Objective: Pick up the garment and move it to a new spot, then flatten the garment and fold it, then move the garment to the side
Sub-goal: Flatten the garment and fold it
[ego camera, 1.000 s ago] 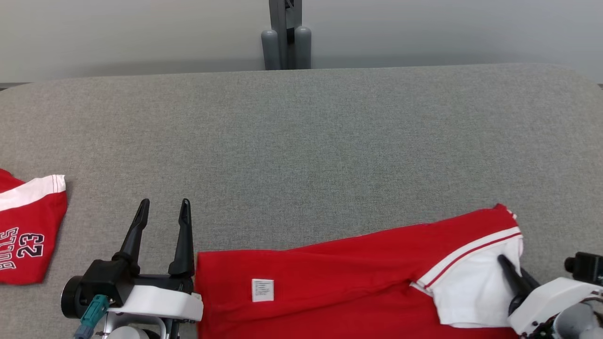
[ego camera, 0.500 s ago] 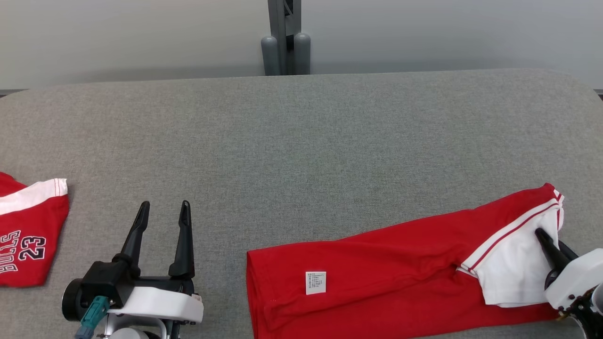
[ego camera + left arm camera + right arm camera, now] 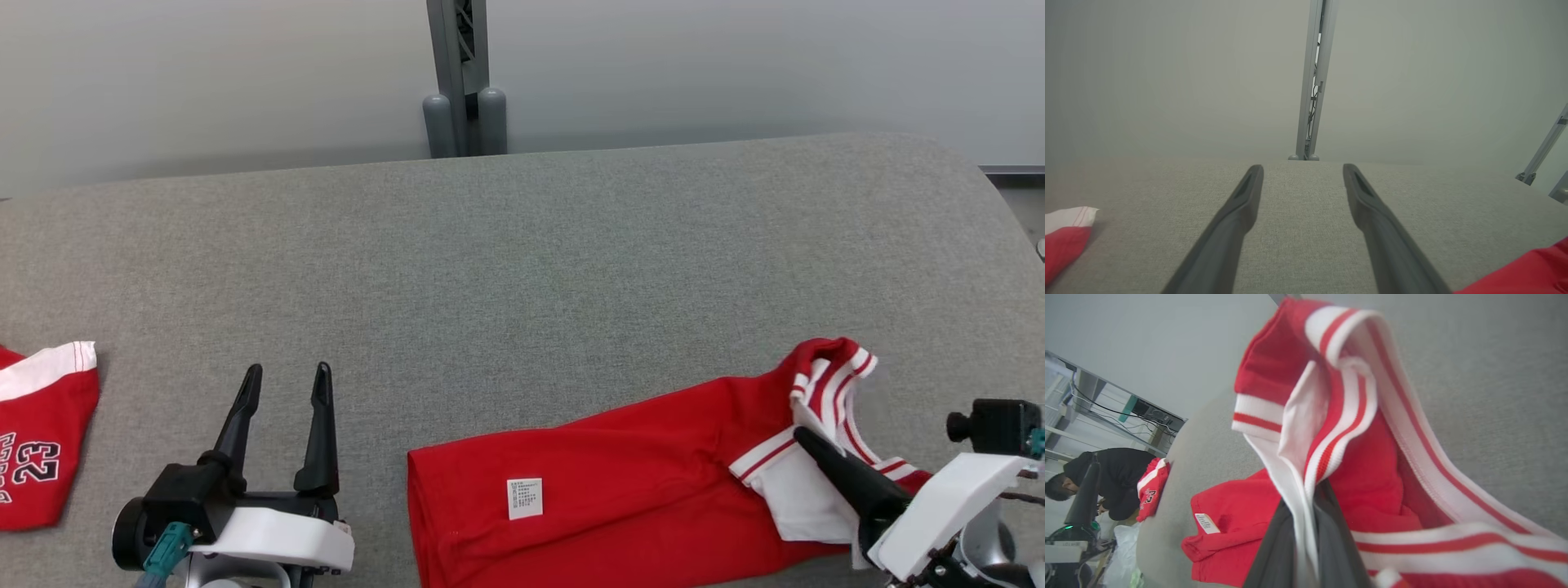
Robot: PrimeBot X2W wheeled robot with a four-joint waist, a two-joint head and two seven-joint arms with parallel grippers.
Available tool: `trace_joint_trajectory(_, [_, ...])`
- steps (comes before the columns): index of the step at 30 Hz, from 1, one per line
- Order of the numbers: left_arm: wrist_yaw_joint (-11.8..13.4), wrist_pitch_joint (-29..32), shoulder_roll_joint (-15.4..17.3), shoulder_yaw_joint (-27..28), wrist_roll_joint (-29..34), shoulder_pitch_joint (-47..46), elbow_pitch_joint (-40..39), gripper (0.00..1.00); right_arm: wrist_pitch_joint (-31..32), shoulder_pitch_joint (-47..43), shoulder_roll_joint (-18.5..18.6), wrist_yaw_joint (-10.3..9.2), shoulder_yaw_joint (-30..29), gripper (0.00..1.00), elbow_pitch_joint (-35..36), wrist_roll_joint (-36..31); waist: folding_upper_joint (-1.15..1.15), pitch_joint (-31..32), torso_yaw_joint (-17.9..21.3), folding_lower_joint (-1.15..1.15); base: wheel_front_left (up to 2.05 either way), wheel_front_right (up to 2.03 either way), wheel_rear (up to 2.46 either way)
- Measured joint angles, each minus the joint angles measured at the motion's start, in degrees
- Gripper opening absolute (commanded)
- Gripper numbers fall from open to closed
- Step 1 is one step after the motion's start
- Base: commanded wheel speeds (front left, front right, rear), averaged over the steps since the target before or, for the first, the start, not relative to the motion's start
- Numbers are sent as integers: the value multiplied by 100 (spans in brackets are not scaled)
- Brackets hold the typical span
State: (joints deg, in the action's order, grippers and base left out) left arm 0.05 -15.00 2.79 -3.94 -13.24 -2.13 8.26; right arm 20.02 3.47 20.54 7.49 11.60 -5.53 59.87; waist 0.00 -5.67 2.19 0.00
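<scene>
Right now my right end effector (image 3: 804,437) is pinched shut on the garment (image 3: 637,482), at its white-and-red striped trim (image 3: 833,376), near the lower right of the head view. In the right wrist view a fold of white cloth runs down between my two dark fingers (image 3: 1274,547), and the striped edge loops up above them. The trim is bunched and raised a little there. The rest of the garment lies on the grey worktop (image 3: 522,269) as a long red strip reaching left toward the middle, with a small white label (image 3: 524,498) facing up near its left end. I cannot quite tell whether the pinched part is a neckline or an armhole.

My left end effector (image 3: 287,384) sits at the lower left with its fingers spread wide over bare worktop, just left of the garment's left end and not touching it. A second red item (image 3: 41,441), with a white band and "23" printed on it, lies at the worktop's far left. A grey post (image 3: 457,73) stands behind the far edge. In the right wrist view a person (image 3: 1114,477) in dark clothes bends over beyond the worktop.
</scene>
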Motion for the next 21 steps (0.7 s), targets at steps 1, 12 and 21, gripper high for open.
trace_joint_trajectory(1, [0, 0, -1, -3, -1, 1, 2, 100, 86, -63, -85, 0, -23, 0, 130, 93, 0, 14, 10, 0, 0, 0, 0])
trace_joint_trajectory(12, [0, 0, 0, -55, -52, 25, 35, 100, 921, -462, -1418, 0, -181, 0, 901, 780, 0, 37, -70, 0, 0, 0, 0])
trace_joint_trajectory(21, [35, 0, 0, -154, -156, 13, 71, 100, 999, -375, -1756, 0, 69, 0, 728, 1184, 0, -69, -318, 0, 0, 0, 0])
